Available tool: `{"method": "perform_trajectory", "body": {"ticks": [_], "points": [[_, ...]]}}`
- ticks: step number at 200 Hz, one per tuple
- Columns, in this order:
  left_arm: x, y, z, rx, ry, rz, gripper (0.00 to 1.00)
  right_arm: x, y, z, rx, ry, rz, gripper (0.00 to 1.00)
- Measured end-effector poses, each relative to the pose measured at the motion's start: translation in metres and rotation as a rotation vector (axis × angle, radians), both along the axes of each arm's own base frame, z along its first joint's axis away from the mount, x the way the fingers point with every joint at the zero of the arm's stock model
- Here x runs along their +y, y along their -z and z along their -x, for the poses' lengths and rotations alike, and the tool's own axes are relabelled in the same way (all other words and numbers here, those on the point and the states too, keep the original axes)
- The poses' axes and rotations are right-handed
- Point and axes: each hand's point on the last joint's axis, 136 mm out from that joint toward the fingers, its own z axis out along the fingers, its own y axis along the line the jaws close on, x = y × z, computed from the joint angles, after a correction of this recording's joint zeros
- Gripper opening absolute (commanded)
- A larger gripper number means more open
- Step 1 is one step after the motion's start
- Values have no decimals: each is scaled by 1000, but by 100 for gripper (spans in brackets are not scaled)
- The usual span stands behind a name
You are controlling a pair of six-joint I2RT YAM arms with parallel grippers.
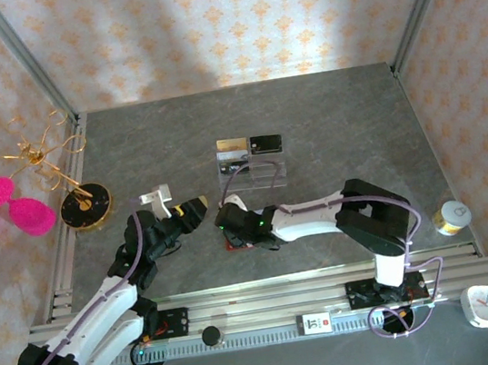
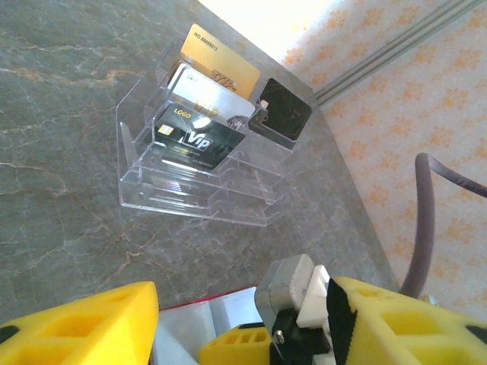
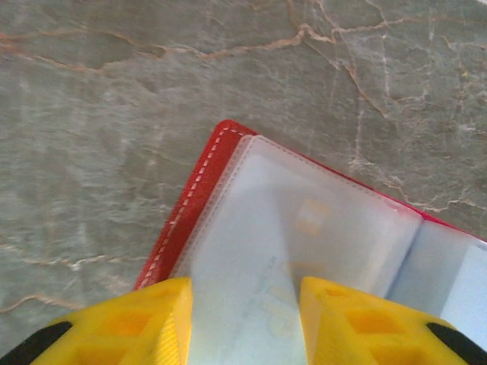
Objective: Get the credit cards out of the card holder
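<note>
The card holder (image 1: 235,242) lies open on the grey table, a red wallet (image 3: 190,198) with pale clear sleeves (image 2: 190,319). My right gripper (image 1: 228,214) is down on it. Its yellow fingers (image 3: 114,327) stand open over a flat sleeve page, with nothing in the gap of the right gripper (image 3: 243,285). A whitish credit card (image 3: 308,220) shows faintly through the sleeve. My left gripper (image 1: 195,210) hangs just left of the holder, facing it. The left gripper (image 2: 243,296) is open, its fingers apart in the air with nothing between them.
A clear acrylic tiered stand (image 1: 257,176) sits behind the holder with a gold card (image 2: 221,65), a silver card (image 2: 205,95), a black VIP card (image 2: 198,137) and a glossy black card (image 2: 285,114). Pink sunglasses (image 1: 18,207) and the round base of a gold stand lie far left. A small jar (image 1: 450,218) stands right.
</note>
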Motion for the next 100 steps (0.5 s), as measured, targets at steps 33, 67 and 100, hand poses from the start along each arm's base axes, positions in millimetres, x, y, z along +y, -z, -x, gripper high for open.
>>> {"method": "perform_trajectory", "body": {"ticks": [33, 67, 100], "points": [[-1, 7, 1, 18, 10, -11, 41, 4, 0, 0, -19, 1, 19, 17], [-6, 28, 5, 81, 43, -18, 27, 3, -1, -1, -19, 37, 9, 0], [-19, 61, 19, 174, 100, -38, 6, -1, -4, 1, -18, 62, -29, 0]]}}
